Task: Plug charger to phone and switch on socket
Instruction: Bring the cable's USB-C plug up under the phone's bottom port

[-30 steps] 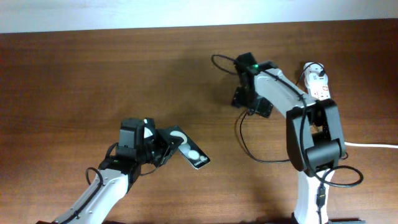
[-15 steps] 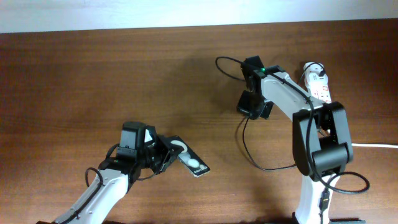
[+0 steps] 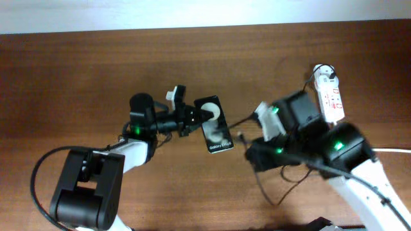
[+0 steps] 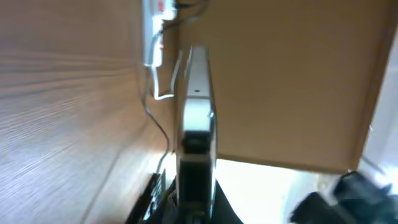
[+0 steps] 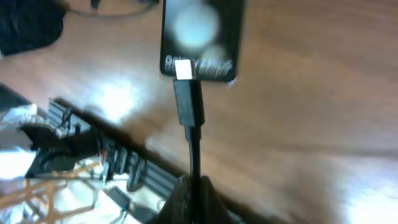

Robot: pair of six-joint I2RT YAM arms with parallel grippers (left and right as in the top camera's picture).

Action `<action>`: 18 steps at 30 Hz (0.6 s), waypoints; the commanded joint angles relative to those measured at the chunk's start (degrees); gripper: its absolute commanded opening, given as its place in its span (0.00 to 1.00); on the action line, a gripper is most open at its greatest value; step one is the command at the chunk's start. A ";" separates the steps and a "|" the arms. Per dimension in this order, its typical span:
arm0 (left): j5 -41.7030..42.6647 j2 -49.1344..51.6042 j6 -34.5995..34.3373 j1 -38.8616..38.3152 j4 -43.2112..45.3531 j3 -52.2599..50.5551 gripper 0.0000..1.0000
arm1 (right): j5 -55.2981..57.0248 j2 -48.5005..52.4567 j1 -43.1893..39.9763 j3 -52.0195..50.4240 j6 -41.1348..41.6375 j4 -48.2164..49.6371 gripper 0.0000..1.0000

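1. Overhead: the left gripper [image 3: 196, 117] is clamped on one end of the phone [image 3: 216, 126], which reaches out ahead of its fingers. The right gripper [image 3: 253, 146] pinches the charger plug [image 3: 241, 136] just beside the phone's far end. The power strip [image 3: 331, 96] lies behind the right gripper, untouched.
2. Left wrist: the phone shows edge-on in the closed fingers; it should be braced firmly.
3. Right wrist: the plug points straight ahead at the phone's edge. Whether it is seated is unclear, so push along the cable's line, without sideways drift.

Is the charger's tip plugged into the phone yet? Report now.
No; the charger's bright metal tip shows whole against the phone's lower screen, outside any port.
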 commanded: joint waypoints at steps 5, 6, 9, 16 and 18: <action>3.54 -0.02 -0.96 0.24 1.51 6.12 0.00 | 7.63 -1.73 15.98 -14.80 18.16 13.90 0.04; 3.34 -0.02 -0.98 0.24 1.51 6.12 0.00 | 9.70 -1.70 16.50 -14.80 20.90 14.08 0.04; 2.99 -0.02 -1.03 0.24 5.01 6.12 0.00 | 12.13 -1.70 16.48 -14.80 25.62 15.78 0.04; 3.19 -0.02 -2.78 0.24 5.75 6.12 0.00 | 12.20 -1.70 16.48 -14.80 26.21 18.64 0.04; 4.09 -0.02 -2.78 0.24 5.73 6.12 0.00 | 13.66 -1.70 16.48 -14.80 26.21 18.64 0.04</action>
